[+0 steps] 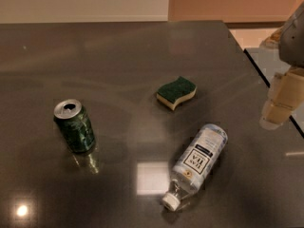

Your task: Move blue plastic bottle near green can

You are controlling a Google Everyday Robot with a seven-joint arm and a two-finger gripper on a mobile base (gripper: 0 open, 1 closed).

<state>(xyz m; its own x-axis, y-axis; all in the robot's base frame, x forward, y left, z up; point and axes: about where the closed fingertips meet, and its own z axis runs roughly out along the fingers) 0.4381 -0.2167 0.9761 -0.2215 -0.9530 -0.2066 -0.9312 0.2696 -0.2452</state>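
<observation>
The bottle lies on its side on the table, right of centre and toward the near edge. It is clear plastic with a pale blue-white label that wraps most of its body and bears "TEA" in black letters. Its white cap points to the lower left, and its rounded base points to the upper right. The neck just behind the cap is bare and see-through. The bottle is longer than the can.

The can stands upright well apart from the bottle, on the left side of the table. It is dark green and patterned, with a silver top and an open pull-tab hole.

The sponge lies flat beyond the bottle, near the table's middle, touching neither the bottle nor the can. It has a wavy outline, a green top and a yellow layer underneath.

The table is dark grey and glossy, with light patches reflected near the bottle and in the lower left corner.

The gripper hangs at the right edge, above and to the right of the bottle's base, apart from it and holding nothing. It is spread fully open.
</observation>
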